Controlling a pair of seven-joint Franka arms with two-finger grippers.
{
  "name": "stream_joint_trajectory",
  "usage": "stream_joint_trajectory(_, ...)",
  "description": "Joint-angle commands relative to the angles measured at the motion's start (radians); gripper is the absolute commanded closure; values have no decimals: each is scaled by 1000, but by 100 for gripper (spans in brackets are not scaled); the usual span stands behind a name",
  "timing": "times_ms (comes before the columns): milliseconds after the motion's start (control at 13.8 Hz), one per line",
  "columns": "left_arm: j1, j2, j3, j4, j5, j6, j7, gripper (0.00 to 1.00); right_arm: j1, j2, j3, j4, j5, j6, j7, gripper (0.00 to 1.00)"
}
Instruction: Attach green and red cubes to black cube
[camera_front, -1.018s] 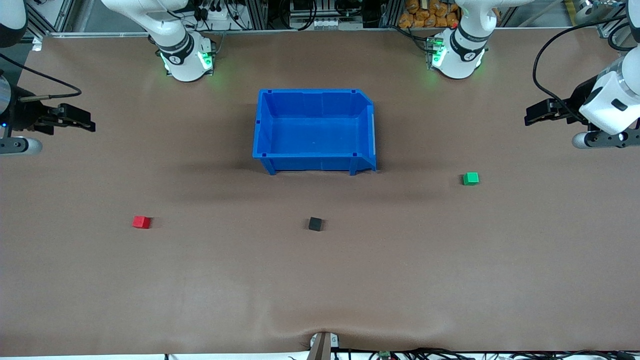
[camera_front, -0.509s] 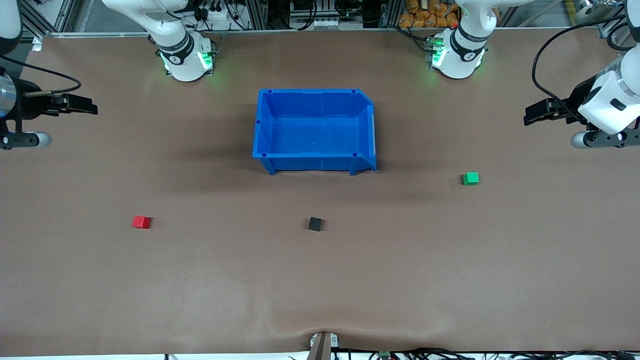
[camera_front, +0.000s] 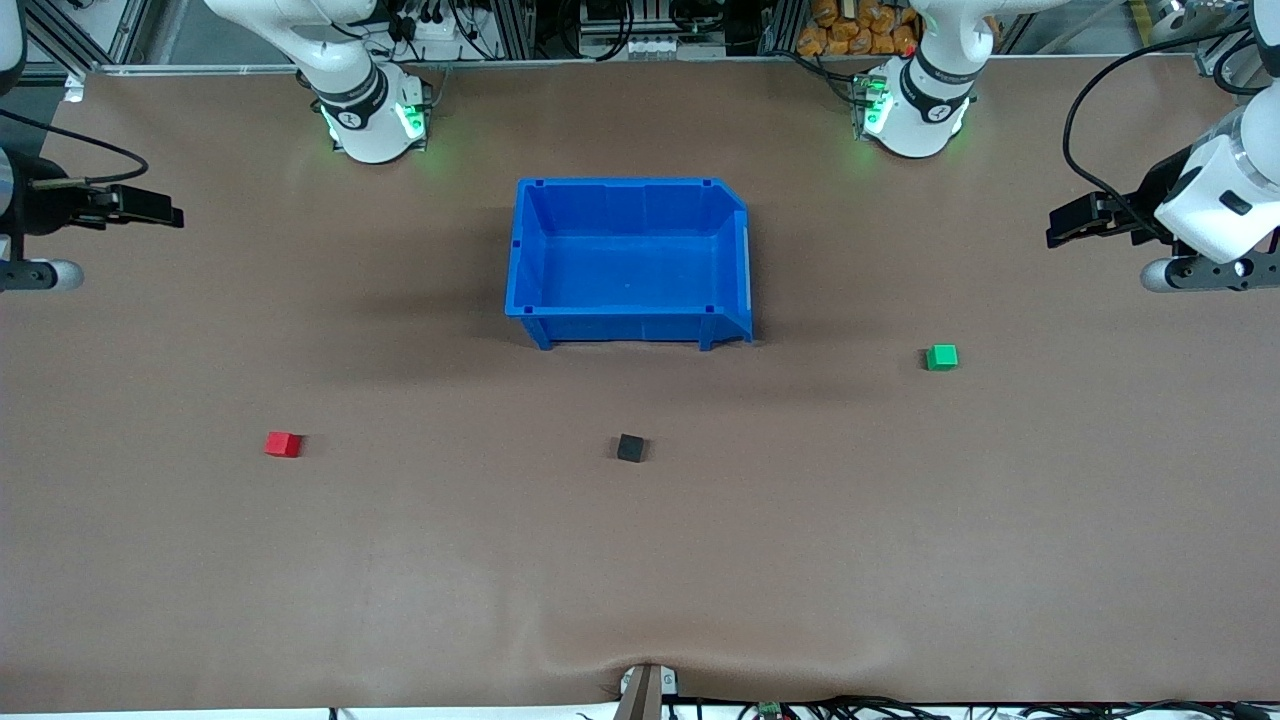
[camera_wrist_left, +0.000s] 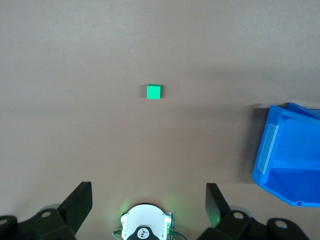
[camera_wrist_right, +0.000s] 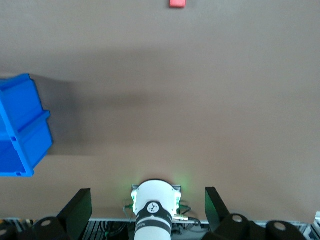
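Observation:
The black cube lies mid-table, nearer to the front camera than the blue bin. The red cube rests toward the right arm's end, level with the black one. The green cube sits toward the left arm's end, a little farther from the camera. All three stand apart, untouched. My left gripper hangs open and empty over the table's edge at its own end. My right gripper hangs open and empty over the table's edge at its end.
The blue bin holds nothing and stands between the two arm bases. Brown table surface stretches around the cubes. A small fixture pokes up at the table edge nearest the camera.
The right gripper has shifted a little toward the robots' edge of the table and turned. The left gripper has barely moved. The cubes lie as before.

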Motion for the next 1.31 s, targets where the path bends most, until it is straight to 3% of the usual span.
stream_joint_trajectory(0,5,-12,-1,7,-13,-19,20,0,-6,-14,13,36,1,20,4,0)
stream_joint_trajectory(509,1,-15,-9,7,-10,-19,20,0,-41,6,7,52,1,210,6,0)
stream_joint_trajectory(1236,2,-17,-9,9,-8,-30,19,0,-93,315,6,67,-14,357,-3,0)
